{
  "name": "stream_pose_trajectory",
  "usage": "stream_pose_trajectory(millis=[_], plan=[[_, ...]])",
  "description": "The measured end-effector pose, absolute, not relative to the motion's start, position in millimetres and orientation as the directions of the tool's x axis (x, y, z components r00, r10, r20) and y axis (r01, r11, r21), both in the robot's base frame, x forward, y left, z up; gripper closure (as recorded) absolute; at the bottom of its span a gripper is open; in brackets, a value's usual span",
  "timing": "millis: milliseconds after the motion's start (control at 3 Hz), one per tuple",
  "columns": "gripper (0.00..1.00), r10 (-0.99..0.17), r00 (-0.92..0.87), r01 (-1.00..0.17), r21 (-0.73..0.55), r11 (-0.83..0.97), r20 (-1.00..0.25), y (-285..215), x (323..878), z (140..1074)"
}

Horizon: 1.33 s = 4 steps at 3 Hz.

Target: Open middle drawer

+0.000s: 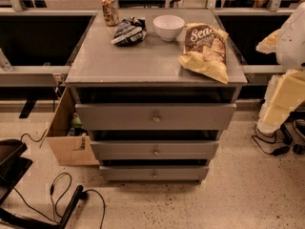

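The grey cabinet [95, 61] stands in the middle of the view with three drawers stacked in its front. The middle drawer [124, 150] has a medium-height flat front and a small round metal knob [156, 151] at its centre. The taller top drawer [114, 117] is above it and the narrowest drawer [128, 173] below. A dark gap shows above each front. Only white and yellowish parts of my arm [286, 92] show at the right edge, well right of the drawers. My gripper is in view.
On the cabinet top are a can [110, 9], a dark snack bag [128, 31], a white bowl [168, 26] and a yellow chip bag [206, 51]. A cardboard box [64, 144] stands left of the cabinet. Cables [62, 190] and a black frame [12, 163] lie at lower left.
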<state>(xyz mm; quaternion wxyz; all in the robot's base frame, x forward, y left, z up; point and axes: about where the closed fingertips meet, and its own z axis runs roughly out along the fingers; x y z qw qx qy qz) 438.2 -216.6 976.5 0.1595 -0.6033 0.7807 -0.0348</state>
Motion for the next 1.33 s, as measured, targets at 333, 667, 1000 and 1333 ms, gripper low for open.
stream_pose_trajectory(millis=[333,667,1000,1333], plan=[[0.00,-0.953,-0.221,-0.931,-0.247,0.270,-0.207,-217,438,976],[0.00,-0.953,-0.220,-0.934,-0.237,0.267,-0.207,-214,444,950],[0.00,-0.956,-0.200,-0.944,-0.220,0.247,-0.214,-213,443,889],[0.00,-0.964,-0.197,-0.951,-0.203,0.232,-0.179,-213,448,801]])
